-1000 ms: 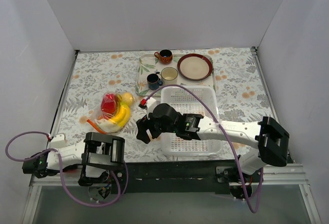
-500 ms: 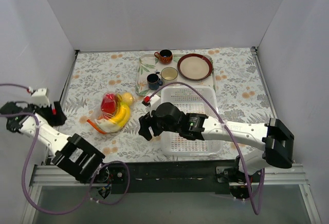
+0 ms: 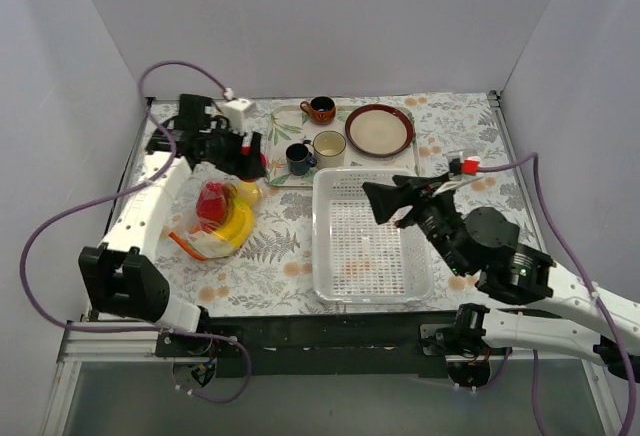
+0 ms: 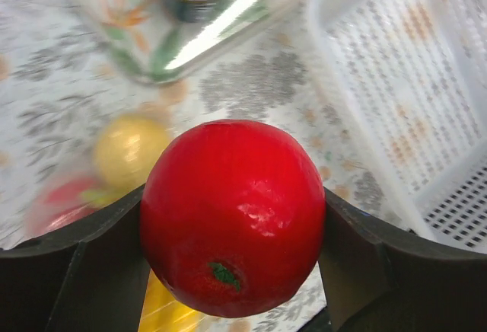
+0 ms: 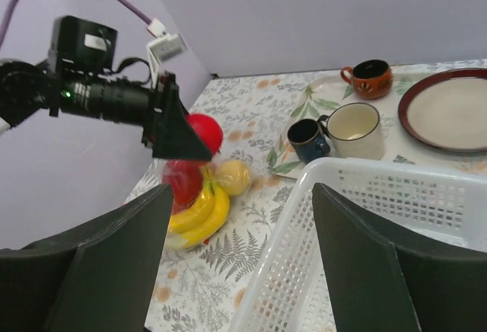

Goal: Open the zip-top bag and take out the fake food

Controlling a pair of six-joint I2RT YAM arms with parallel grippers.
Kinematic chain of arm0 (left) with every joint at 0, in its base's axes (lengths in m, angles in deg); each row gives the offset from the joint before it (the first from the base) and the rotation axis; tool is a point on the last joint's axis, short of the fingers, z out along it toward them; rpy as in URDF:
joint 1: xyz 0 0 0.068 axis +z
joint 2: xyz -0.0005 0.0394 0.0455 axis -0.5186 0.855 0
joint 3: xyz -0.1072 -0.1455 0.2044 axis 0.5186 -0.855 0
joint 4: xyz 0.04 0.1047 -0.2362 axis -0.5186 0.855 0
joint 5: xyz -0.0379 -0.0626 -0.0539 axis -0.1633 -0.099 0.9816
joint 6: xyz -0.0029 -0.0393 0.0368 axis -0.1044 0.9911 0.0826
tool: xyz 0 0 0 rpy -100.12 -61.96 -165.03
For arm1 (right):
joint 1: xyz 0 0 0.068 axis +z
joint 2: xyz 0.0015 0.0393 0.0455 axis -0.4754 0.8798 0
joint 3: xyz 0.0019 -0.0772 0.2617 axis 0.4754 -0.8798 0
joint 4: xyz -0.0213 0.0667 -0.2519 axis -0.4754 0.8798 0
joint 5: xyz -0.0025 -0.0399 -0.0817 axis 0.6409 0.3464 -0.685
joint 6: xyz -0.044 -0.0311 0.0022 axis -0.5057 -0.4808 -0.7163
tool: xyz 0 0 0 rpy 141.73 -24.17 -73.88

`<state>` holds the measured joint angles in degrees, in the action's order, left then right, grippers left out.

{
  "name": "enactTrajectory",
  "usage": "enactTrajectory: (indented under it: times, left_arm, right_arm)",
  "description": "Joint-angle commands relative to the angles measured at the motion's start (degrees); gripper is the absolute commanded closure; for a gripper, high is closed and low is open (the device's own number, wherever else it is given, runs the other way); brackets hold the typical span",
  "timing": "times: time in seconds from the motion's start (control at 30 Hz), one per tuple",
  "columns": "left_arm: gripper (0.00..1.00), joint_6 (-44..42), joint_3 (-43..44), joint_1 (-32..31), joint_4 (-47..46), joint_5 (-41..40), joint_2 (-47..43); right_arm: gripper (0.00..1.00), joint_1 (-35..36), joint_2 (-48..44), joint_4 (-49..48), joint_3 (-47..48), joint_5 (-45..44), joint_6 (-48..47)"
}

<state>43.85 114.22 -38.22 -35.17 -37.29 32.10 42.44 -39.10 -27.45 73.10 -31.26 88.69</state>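
While the left gripper (image 3: 252, 156) hangs above the far-left part of the flowered table (image 3: 460, 156), its two dark fingers (image 4: 68, 271) are pinched on a red round fruit (image 4: 232, 248) — the glossy ball fills the gap between them, its green stem mark facing the wrist camera; it is lifted clear of the cloth, near the left edge of the patterned tray (image 3: 278, 146). Below it and nearer the arms lies the zip-top bag (image 3: 205, 244), crumpled clear plastic with its red-orange strip (image 3: 180, 241) toward the near left; a banana bunch (image 3: 238, 224), a red pepper (image 3: 210, 201) and a lemon (image 3: 247, 192) sit bunched together at it, though whether each is fully inside the plastic cannot be told. The right gripper (image 3: 392, 198) hovers over the far right rim of the white slotted basket (image 3: 370, 276), jaws spread wide and empty; the basket stands to the right of the bag, apart from it. On the tray a dark blue cup (image 3: 298, 158) and a cream cup (image 3: 329, 146) stand side by side; a brown cup (image 3: 320, 109) sits at its far edge — and a brown-rimmed plate (image 3: 379, 129) lies to their right.
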Motion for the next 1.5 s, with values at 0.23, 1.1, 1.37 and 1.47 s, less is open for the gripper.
enactTrajectory:
  times: [0.23,1.1,1.37,1.47]
  left_arm:
    - [0.83,7.0,9.3,-28.4,-2.7,-9.9,12.9]
    - [0.02,-6.9,10.7,4.9,-9.5,-12.8,16.3]
    - [0.27,-12.8,0.7,11.5,-12.6,-10.0,19.1]
    - [0.28,-13.5,-1.4,13.0,-12.9,-8.4,19.3]
  right_arm:
    - [0.1,0.0,5.3,14.0,2.2,-6.2,1.8]
    - [0.01,0.1,18.6,13.8,5.6,-0.1,-0.2]
    - [0.02,0.7,24.1,10.0,5.4,6.5,1.3]
    - [0.02,1.2,28.4,8.2,7.4,10.7,0.0]
